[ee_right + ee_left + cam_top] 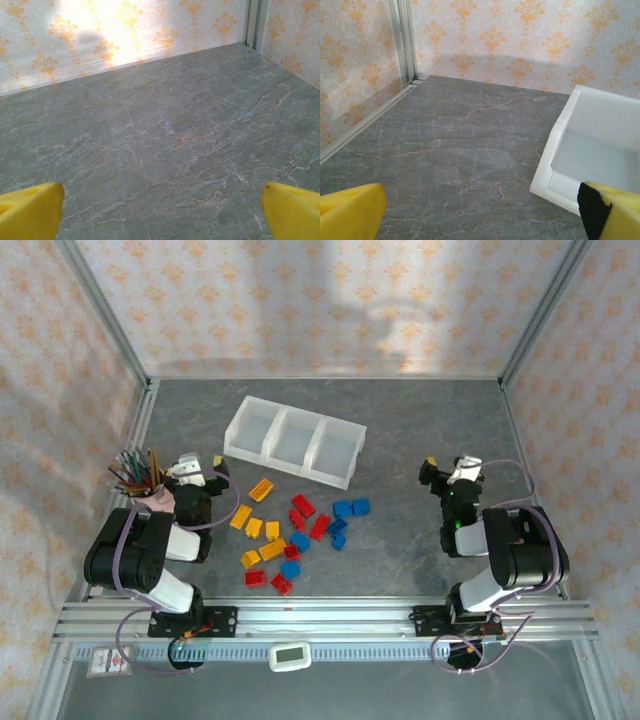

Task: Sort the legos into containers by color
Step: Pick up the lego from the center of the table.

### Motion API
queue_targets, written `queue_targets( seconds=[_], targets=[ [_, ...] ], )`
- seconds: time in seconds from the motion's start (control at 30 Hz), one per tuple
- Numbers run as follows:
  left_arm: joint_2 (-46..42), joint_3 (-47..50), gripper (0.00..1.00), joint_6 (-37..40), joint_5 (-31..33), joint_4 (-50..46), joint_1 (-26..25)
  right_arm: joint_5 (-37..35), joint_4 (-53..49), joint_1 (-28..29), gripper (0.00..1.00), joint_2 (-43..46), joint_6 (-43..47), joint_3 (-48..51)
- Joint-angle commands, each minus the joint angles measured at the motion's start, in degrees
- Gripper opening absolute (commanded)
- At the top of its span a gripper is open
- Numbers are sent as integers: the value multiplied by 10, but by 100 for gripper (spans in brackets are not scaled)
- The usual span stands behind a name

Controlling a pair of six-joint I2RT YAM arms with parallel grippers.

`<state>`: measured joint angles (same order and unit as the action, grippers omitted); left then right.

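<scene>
Your grey desk (420, 420) has the containers (290, 468) sitting toward the back, a bit left of centre. Both claws are spread wide, nothing gripped. The left claw (480, 212) faces the tray's left end, and the right claw (162, 210) is well off to the right. The legos (300, 540) lie scattered loose on the desk in front of the containers, between the arms.
</scene>
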<state>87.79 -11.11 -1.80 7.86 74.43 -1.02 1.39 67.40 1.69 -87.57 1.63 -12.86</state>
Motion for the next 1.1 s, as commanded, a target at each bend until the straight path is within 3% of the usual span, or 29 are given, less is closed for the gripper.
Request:
queue_targets(
  seconds=[0.0, 0.83, 1.07],
  targets=[
    [2, -9, 99, 6, -11, 19, 2, 2, 24, 0, 100, 6, 9, -8],
    [2, -7, 99, 6, -10, 21, 2, 1, 23, 0, 100, 7, 10, -8],
    [-11, 9, 99, -8, 25, 43, 1, 6, 24, -1, 100, 9, 9, -5]
  ],
)
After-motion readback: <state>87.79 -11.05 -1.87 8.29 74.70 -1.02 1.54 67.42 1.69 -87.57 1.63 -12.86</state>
